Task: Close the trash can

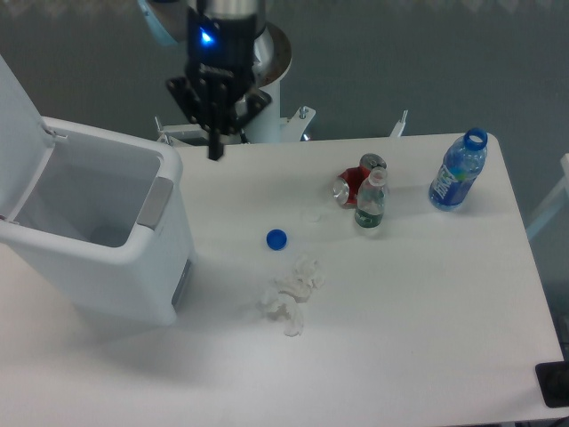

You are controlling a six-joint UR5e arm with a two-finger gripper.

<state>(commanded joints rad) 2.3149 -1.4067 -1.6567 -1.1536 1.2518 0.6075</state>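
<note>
Your trash can (pixel 98 236) sits at the left of the frame, lid (pixel 18 133) raised; your gripper (pixel 216 120) hangs at upper centre-left, fingers closed, grasping nothing.

1. Trash can (pixel 98 231) at the table's (pixel 427 338) left edge, lid (pixel 16 133) up and tilted back, bin open, grey latch on the front wall.
2. Gripper (pixel 216 120) over the back edge, just right of the can's rear corner, fingers pointing down, w/ nothing between them, blue light lit on the wrist.
3. Blue cap (pixel 276 238) near mid-table; crumpled white paper (pixel 290 296) just in front of it.
4. Red can (pixel 356 182) lying on its side, small clear bottle (pixel 370 203) upright beside it, touching or nearly.
5. Blue bottle (pixel 458 171) upright, cap on, at back right corner.
</note>
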